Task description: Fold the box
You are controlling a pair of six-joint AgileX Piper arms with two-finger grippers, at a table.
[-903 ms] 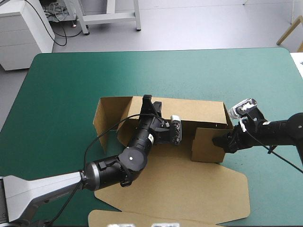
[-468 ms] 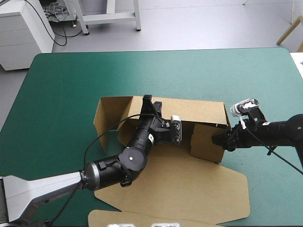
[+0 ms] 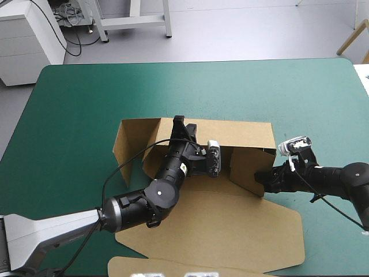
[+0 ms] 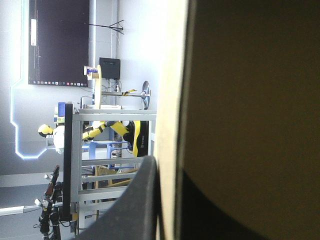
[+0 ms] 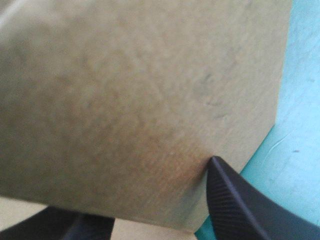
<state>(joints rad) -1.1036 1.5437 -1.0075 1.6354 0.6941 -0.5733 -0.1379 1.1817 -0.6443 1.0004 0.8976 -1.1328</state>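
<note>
**Both grippers on the board: far wall pinched, right flap not yet held at its corner**

Your left gripper (image 3: 180, 123) is all but closed over the top edge of the far wall (image 3: 245, 134). In the left wrist view one black finger (image 4: 131, 205) lies against the pale cut edge, with the brown sheet on its other side. Your right gripper (image 3: 267, 176) is closing on the right end flap (image 3: 247, 168) at its near right corner. There the board passes over one finger and under the other (image 5: 242, 205), but the fingers are still spread, not yet clamped on the sheet.

The box (image 3: 230, 228) lies at the middle of the teal-green table (image 3: 81, 98). Its far wall is raised, the left end flap (image 3: 128, 141) stands at an angle, the right flap is turned inward, and the broad near panel is flat toward you.

Expect the board to be light and stiff. It should hinge readily along its scored creases and resist bending anywhere else. The whole sheet will likely slide on the cover if you push on one side only, so use the left hold as your anchor.

Take hold at free edges and corners, close to a crease. A pinch in mid-panel risks a dent or a false fold.
</note>
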